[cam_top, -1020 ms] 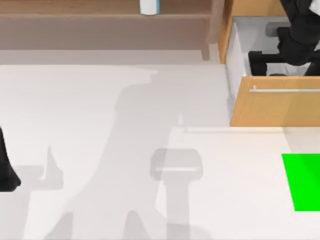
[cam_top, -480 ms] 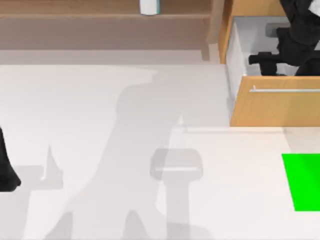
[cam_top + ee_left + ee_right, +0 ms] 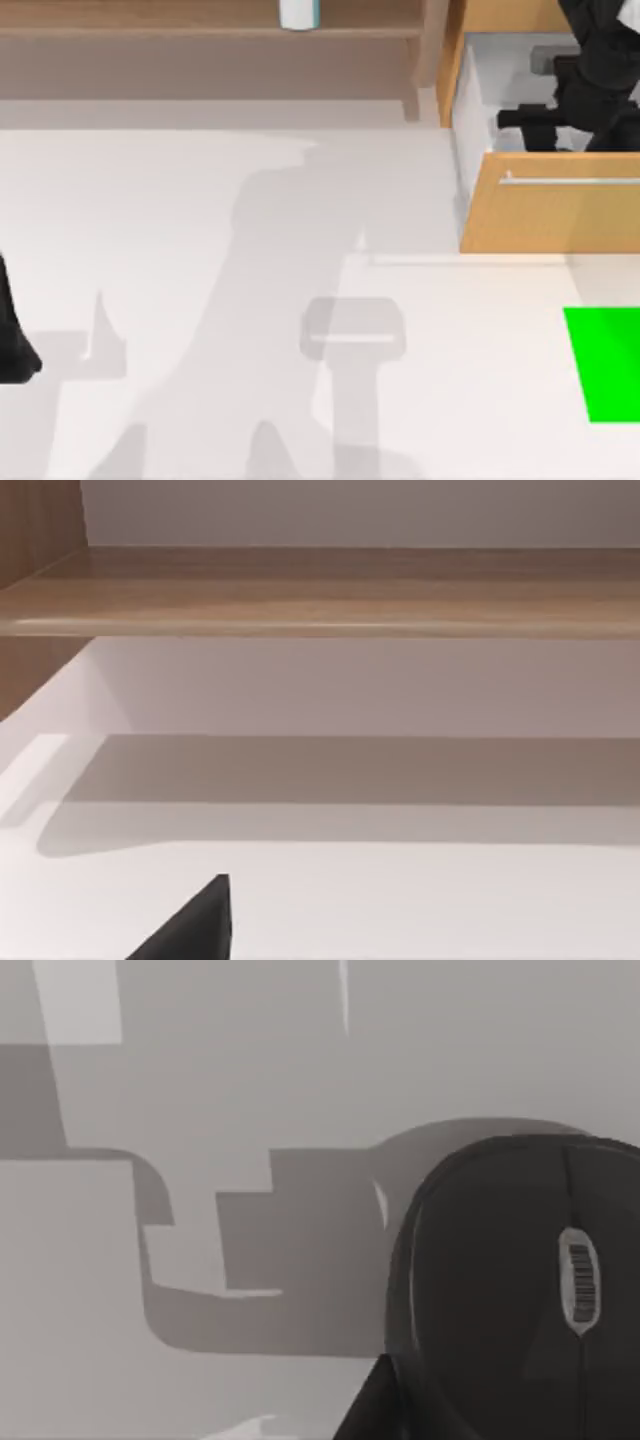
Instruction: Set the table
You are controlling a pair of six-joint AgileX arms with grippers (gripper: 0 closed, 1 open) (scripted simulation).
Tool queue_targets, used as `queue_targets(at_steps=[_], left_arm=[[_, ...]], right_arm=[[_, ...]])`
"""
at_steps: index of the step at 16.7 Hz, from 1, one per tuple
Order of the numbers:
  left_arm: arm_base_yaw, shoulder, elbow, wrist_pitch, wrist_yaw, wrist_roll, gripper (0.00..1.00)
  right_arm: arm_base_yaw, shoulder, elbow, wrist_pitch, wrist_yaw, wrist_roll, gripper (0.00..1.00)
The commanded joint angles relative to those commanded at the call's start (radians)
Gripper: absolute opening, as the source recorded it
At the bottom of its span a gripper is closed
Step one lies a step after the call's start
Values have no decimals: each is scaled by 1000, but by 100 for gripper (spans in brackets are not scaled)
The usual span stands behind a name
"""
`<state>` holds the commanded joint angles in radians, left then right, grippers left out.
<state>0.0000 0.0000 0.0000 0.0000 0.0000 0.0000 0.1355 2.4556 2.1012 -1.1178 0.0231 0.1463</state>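
Note:
The table [image 3: 200, 250] is a wide white surface with a bright green patch [image 3: 605, 365] at its right edge. My right gripper [image 3: 527, 122] reaches down into the open light-wood drawer [image 3: 560, 215] at the back right. In the right wrist view, a black computer mouse [image 3: 500, 1280] with a grey scroll wheel lies on the drawer's pale floor, close under the gripper. My left arm [image 3: 12, 340] stays parked at the table's left edge; a black tip of the left gripper [image 3: 190, 930] hangs over the white top.
A brown wooden shelf [image 3: 200, 30] runs along the back, with a white cylinder [image 3: 299, 14] standing on it. The drawer's front panel has a metal bar handle [image 3: 570, 181] and juts over the table's back right.
My right gripper has shifted a little inside the drawer. The left arm has not moved.

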Motion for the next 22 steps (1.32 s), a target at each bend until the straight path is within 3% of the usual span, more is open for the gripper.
queue_targets(at_steps=[11, 22], left_arm=[[0, 0, 0, 0, 0, 0, 100], [0, 0, 0, 0, 0, 0, 100]], right_arm=[[3, -65, -14, -20, 5, -11, 0], [12, -515, -251, 43, 4, -43, 0]])
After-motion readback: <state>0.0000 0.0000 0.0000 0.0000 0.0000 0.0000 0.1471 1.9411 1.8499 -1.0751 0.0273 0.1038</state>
